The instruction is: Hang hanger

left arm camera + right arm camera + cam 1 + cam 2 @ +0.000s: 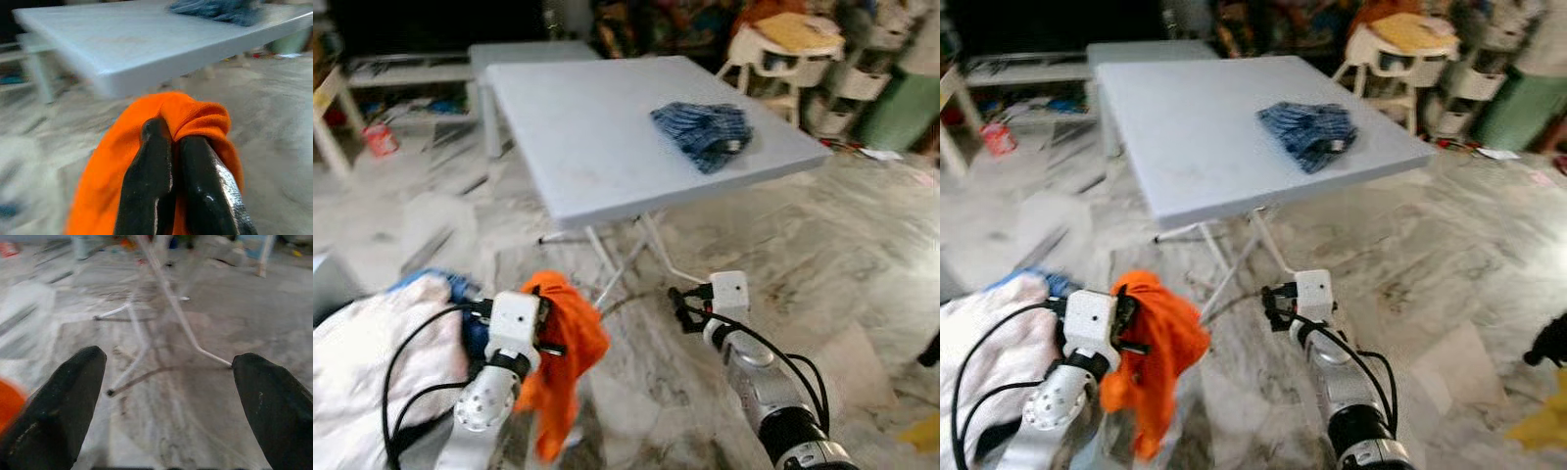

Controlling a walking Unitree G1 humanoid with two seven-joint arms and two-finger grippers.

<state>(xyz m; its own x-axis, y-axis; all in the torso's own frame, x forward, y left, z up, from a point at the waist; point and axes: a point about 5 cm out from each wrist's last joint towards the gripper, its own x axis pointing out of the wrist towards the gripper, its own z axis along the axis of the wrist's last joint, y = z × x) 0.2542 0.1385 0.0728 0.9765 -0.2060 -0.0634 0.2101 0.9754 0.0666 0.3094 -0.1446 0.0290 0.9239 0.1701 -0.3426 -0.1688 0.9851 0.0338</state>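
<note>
Two hands low | left hand (173, 147) pinching orange cloth (570, 338) – right hand (166, 396) spread, seemingly empty

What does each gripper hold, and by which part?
Left gripper pinches a bunched fold of the orange cloth; right gripper is open, holding nothing.

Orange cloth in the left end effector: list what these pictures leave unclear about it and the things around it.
- Orange cloth: no hanger can be made out on it; in the left wrist view the shut black fingers cover its middle.
- Blue folded garment on the table: blurred and cut off by the top edge in the left wrist view.
- White laundry pile: cut off by the left eye view's edge.
</note>
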